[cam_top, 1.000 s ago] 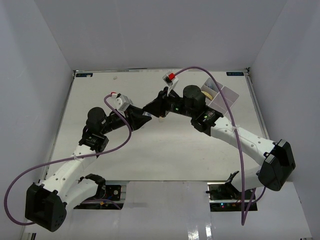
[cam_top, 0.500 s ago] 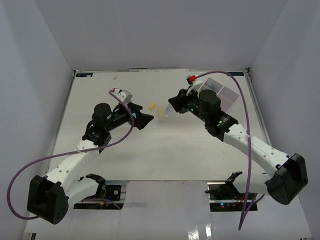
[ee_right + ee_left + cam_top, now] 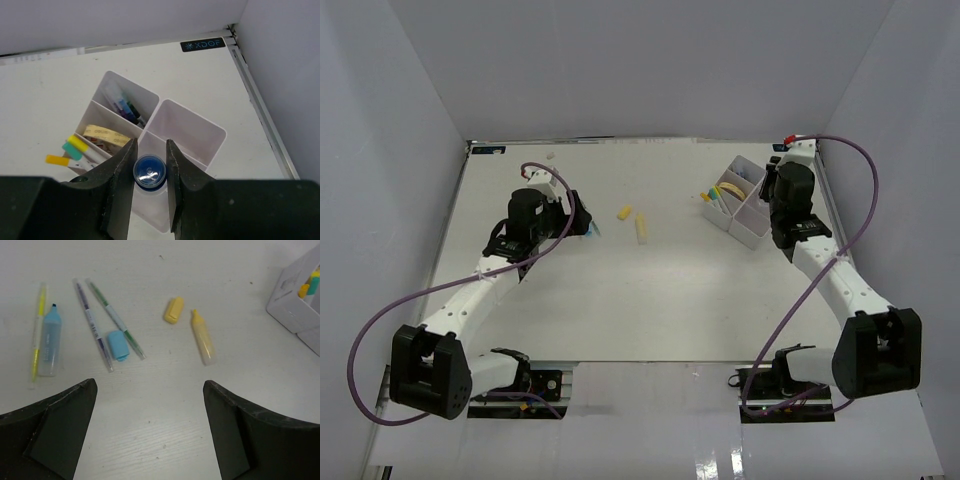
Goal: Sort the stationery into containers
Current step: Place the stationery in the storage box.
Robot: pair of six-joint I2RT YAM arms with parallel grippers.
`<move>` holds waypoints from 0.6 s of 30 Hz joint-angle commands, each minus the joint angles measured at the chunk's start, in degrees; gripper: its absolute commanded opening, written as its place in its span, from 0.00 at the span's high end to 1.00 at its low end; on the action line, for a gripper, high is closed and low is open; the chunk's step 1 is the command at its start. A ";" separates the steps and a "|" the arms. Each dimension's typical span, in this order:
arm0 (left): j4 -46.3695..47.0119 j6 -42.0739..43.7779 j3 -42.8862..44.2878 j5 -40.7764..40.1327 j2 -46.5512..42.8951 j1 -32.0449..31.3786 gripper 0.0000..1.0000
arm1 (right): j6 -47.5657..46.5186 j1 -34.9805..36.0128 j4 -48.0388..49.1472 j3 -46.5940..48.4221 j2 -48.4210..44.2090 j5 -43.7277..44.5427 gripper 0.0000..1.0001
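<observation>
White matte table [image 3: 620,300], boxed in on three sides by plain pale walls [image 3: 640,70]; black label [image 3: 202,45] at the far right corner. The divided tray [image 3: 190,116] sits near that corner. The right gripper [image 3: 150,145] hangs over it, pinched on the blue-capped bottle [image 3: 150,172]. The left gripper [image 3: 149,387] is spread wide, holding nothing, above a yellow highlighter [image 3: 204,337], a yellow cap [image 3: 174,309], a blue cap [image 3: 118,345] and thin pens [image 3: 92,325] lying loose.

A robot lab cell; plain white walls [image 3: 620,60] enclose a white table [image 3: 620,310].
</observation>
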 commanded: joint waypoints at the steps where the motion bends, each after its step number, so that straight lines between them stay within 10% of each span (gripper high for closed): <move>1: -2.65 -1.05 2.21 -3.56 -1.05 1.33 0.02 | -0.93 -1.89 6.14 0.73 2.18 1.15 0.92; 13: -3.45 -0.52 2.39 -6.91 -1.23 3.00 0.02 | -0.93 -6.29 14.67 -2.52 10.80 -1.66 0.92; 18: -3.53 -0.52 2.30 -7.95 -1.32 3.00 0.02 | -0.23 -6.29 17.39 -5.50 12.21 -2.02 0.77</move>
